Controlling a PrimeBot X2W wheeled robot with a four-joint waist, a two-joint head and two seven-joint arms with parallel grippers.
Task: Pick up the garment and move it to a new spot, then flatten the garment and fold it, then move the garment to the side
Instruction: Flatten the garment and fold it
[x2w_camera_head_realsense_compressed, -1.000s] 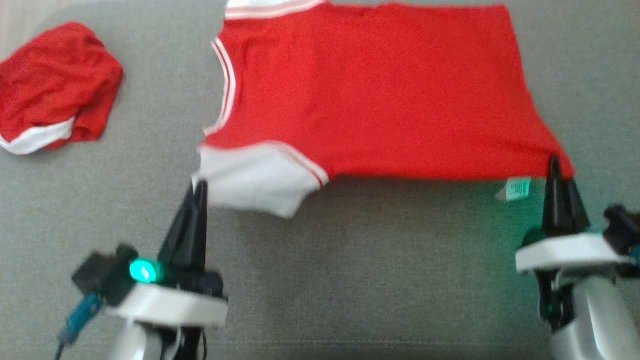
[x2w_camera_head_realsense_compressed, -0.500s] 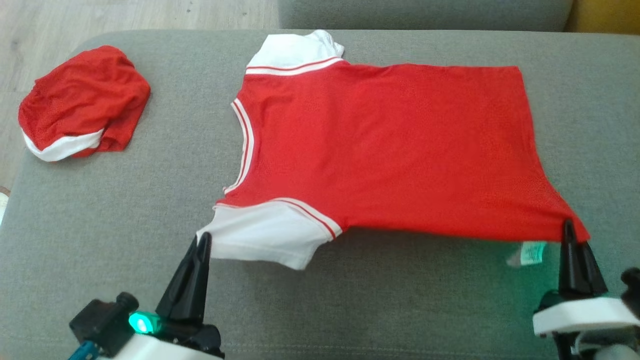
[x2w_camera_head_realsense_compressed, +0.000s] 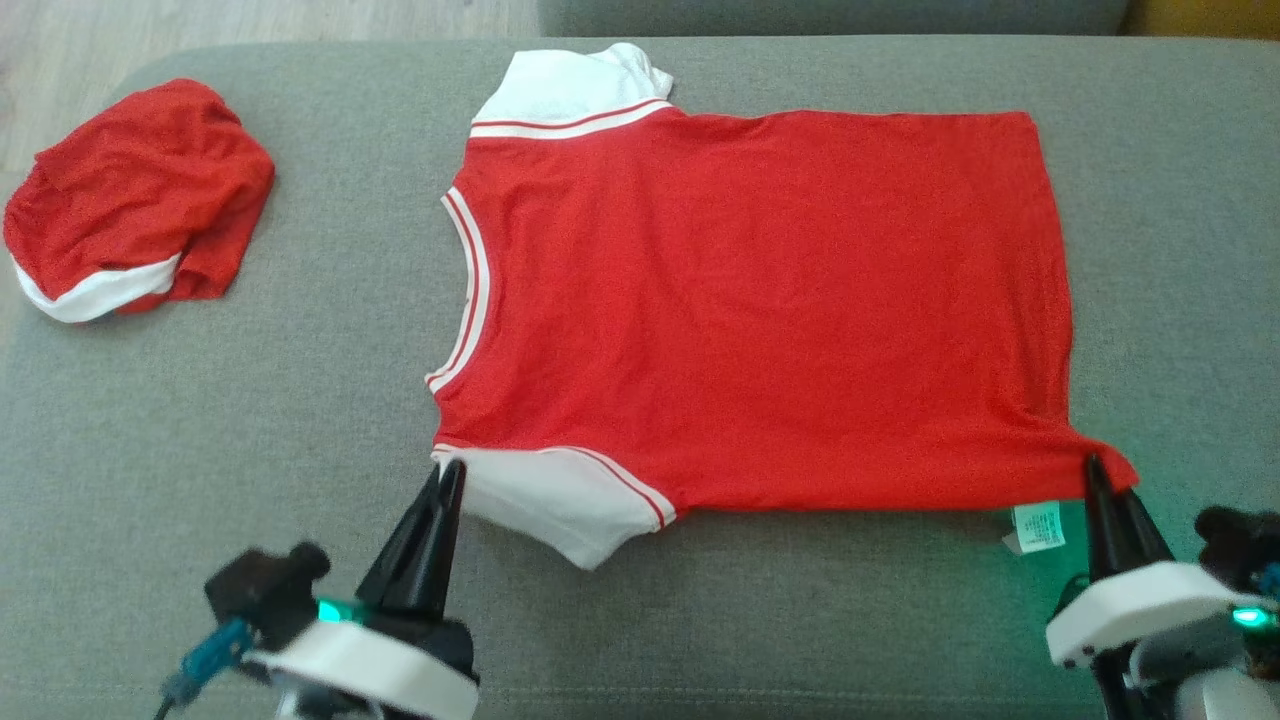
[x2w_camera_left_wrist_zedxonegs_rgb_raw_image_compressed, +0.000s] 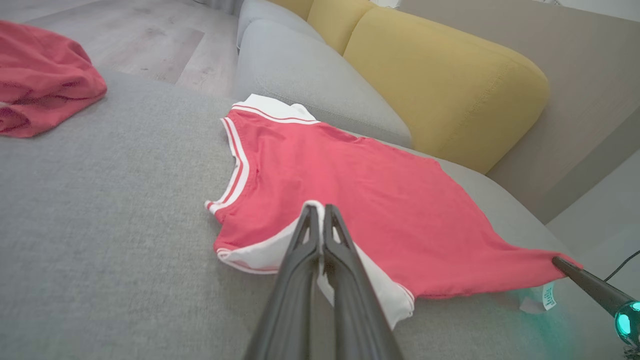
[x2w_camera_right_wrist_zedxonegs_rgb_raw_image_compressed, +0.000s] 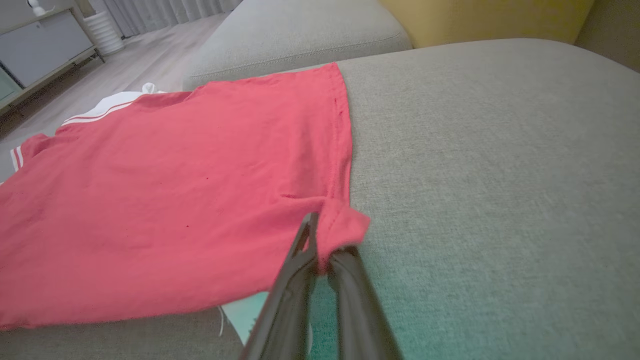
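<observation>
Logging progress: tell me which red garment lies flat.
The white-sleeved shirt, held at its near sleeve by the left gripper and hem corner by the right gripper. The other garment sits bunched at left.

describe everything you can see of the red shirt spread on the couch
The red shirt is a short-sleeved top of thin knit-looking fabric, with white sleeves and a striped neckline. It lies spread almost flat on the grey cushion, neck towards the robot's left. A white care tag sticks out near the hem corner. The left gripper pinches the near sleeve; the right gripper pinches that hem corner.
</observation>
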